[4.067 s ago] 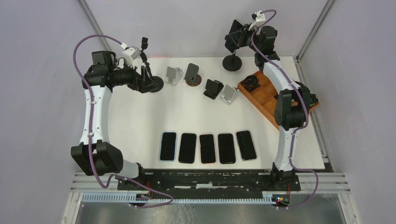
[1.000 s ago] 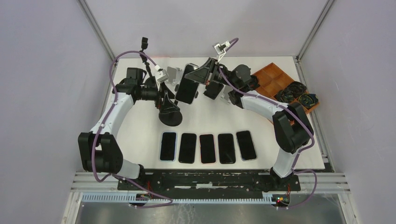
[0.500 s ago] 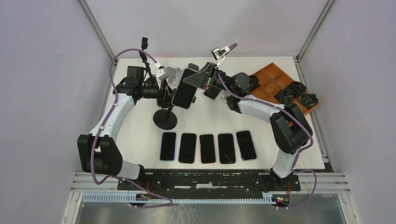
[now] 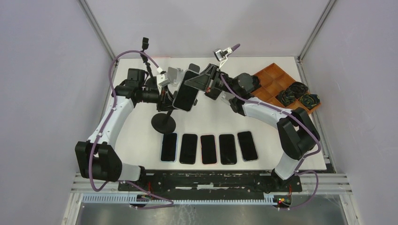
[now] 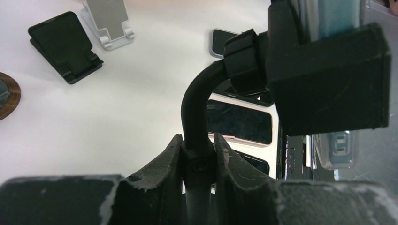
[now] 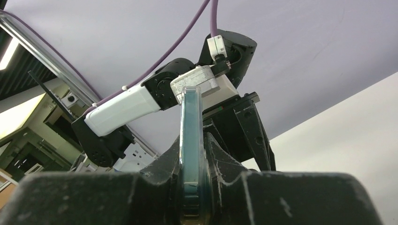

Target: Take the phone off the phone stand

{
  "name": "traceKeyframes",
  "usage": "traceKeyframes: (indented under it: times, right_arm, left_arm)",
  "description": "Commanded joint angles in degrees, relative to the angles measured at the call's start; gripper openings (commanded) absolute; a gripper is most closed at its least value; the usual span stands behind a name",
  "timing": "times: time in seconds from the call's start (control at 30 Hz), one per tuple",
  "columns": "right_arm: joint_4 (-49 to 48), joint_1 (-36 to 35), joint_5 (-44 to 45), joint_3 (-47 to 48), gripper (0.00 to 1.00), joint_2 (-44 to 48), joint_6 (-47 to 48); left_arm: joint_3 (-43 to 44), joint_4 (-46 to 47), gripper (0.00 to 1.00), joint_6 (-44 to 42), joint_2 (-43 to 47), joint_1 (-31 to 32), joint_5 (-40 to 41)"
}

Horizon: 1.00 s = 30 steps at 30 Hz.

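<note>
The right gripper [image 6: 192,176] is clenched on the phone [image 6: 191,136]. In the right wrist view the phone is seen edge-on between the two fingers, so the pads press on its front and back faces. The left gripper [image 5: 198,152] is closed around the thin curved stem of the phone stand [image 5: 197,103], a little under the ball joint that carries the black clamp block [image 5: 328,79].

From above, the phone [image 4: 185,96] is in the air over the middle-left part of the table [image 4: 136,126], tilted, with its dark screen turned upward. The round base of the stand is below it to the near left. I cannot tell if the base touches the table. I also cannot tell if the phone is already free of the clamp.

I judge the phone to be stiff and flat, rather heavy for its size, and slippery on the glass face. Squeezing it will not bend it, but it can slide or drop. A hold near one end, away from the clamp, seems right, with the pull along the phone's own plane. The stem is rigid and gives a good counter-hold.

Near the arms lies a row of five phones [image 4: 209,148]. A wooden tray [image 4: 268,89] is at the far right.
</note>
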<state>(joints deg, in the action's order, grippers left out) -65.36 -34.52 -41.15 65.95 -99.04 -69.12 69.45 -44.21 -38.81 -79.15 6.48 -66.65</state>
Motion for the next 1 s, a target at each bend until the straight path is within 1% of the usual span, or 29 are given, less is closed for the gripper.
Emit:
traceKeyframes:
  times: [0.0, 0.17, 0.27, 0.47, 0.63, 0.8, 0.97]
  right_arm:
    - [-7.76, 4.95, 2.58, 3.39, 0.0, 8.53, -1.16]
    - [-3.6, 7.08, 2.68, 3.4, 0.0, 13.06, 2.43]
    - [-3.28, 7.39, 3.3, 3.01, 0.0, 14.52, 3.06]
    - [-3.77, 7.4, 3.75, 2.69, 0.0, 14.62, 2.7]
    - [-3.49, 7.48, 3.96, 2.85, 0.0, 14.58, 2.63]
    - [-0.99, 8.81, 3.84, 5.6, 0.0, 14.88, 3.42]
    - [-0.56, 10.9, 4.14, 6.73, 0.0, 15.95, 3.23]
  left_arm:
    - [-0.32, -8.61, 0.02, -9.8, -0.21, -0.87, 1.3]
    - [-1.22, -8.62, 0.02, -10.97, -0.18, -0.94, 0.94]
    - [-1.23, -8.61, 0.02, -11.16, 0.24, -0.92, 0.2]
    - [-1.33, -8.62, 0.02, -11.29, 1.6, -0.9, -0.58]
    - [-2.22, -8.62, 0.02, -12.42, 2.46, -0.92, 0.39]
    - [-4.17, -8.59, 0.02, -14.53, 3.25, -0.8, 2.3]
    - [-6.16, -8.59, 0.02, -15.99, 4.28, -0.82, 3.69]
